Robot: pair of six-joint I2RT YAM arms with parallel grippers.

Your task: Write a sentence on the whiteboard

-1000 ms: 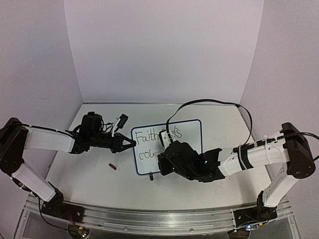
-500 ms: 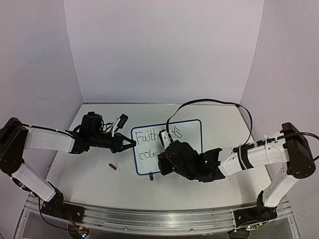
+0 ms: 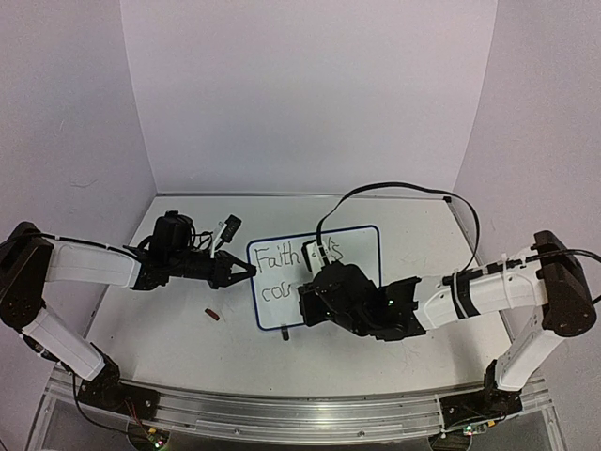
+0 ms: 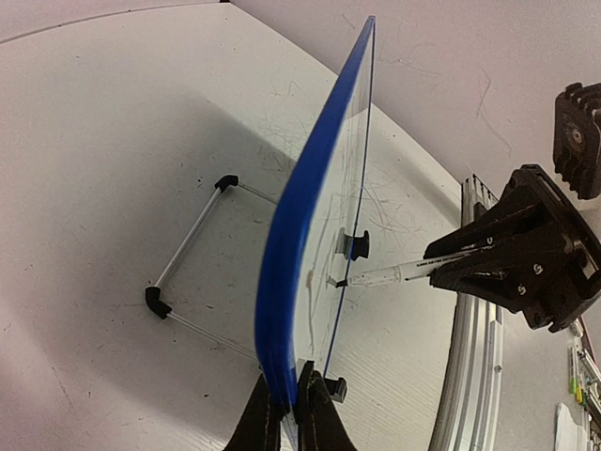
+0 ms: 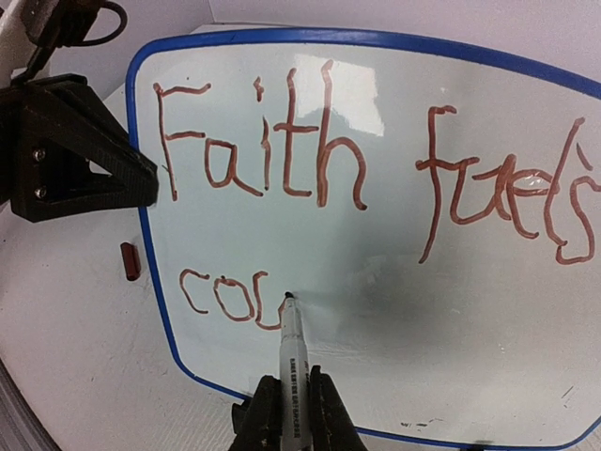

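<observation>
The left hand [image 3: 250, 272] pinches the left rim of the whiteboard [image 3: 362, 249] propped mid-way across the surface [image 3: 160, 319], its sentence [image 5: 319, 141] reaching "cou", so the marker [image 5: 291, 352], gripped by the right hand [image 5: 289, 413], likely needs an "r" stroke rightward next.

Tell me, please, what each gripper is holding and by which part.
The left gripper pinches the whiteboard by its blue rim; the right gripper grips the marker by its barrel.
</observation>
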